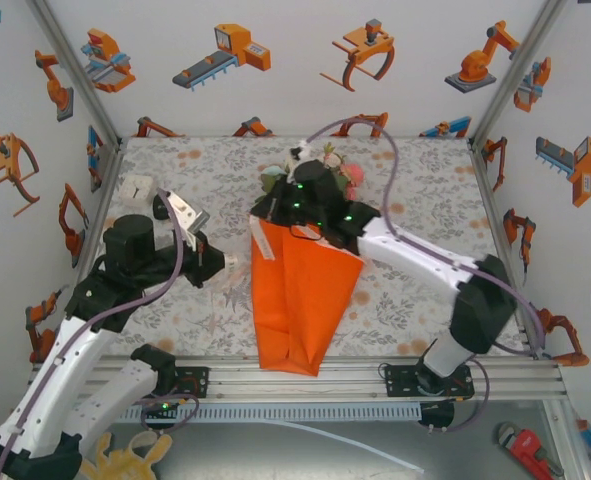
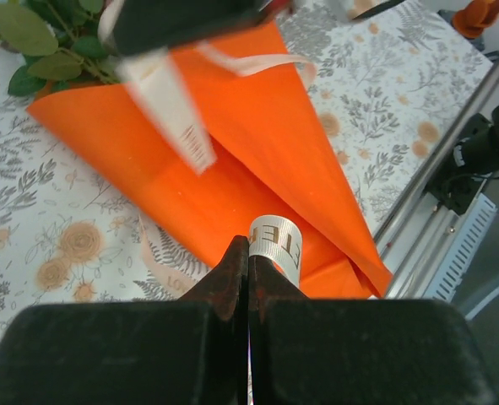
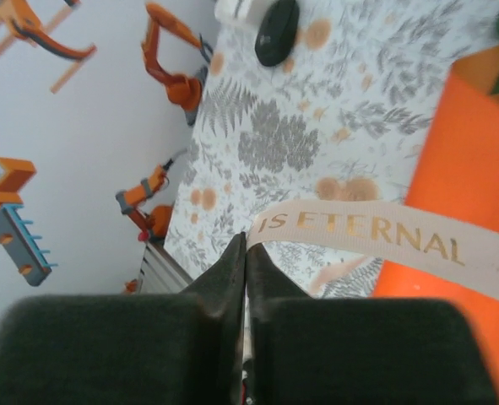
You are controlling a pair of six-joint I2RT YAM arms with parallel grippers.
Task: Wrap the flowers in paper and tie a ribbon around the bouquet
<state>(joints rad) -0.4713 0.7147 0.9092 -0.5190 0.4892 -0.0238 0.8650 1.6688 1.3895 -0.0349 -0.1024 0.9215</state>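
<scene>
The bouquet lies in the middle of the table, a long cone of orange paper (image 1: 305, 300) with its narrow end toward the front rail. The flowers (image 1: 340, 175) and their green leaves (image 2: 46, 51) stick out of its far end. My left gripper (image 2: 248, 245) sits left of the cone (image 1: 233, 262), shut on a loop of the cream ribbon (image 2: 276, 245). My right gripper (image 3: 246, 240) hovers over the cone's upper left (image 1: 275, 212). Its jaws are together on the lettered ribbon (image 3: 376, 232), which stretches across to the paper (image 3: 469, 169). A length of ribbon hangs beneath it (image 2: 169, 110).
A black oval object (image 3: 276, 32) and a white item (image 1: 135, 187) lie at the table's back left. The aluminium rail (image 1: 305, 380) runs along the front edge. Printed walls close in the left, back and right sides.
</scene>
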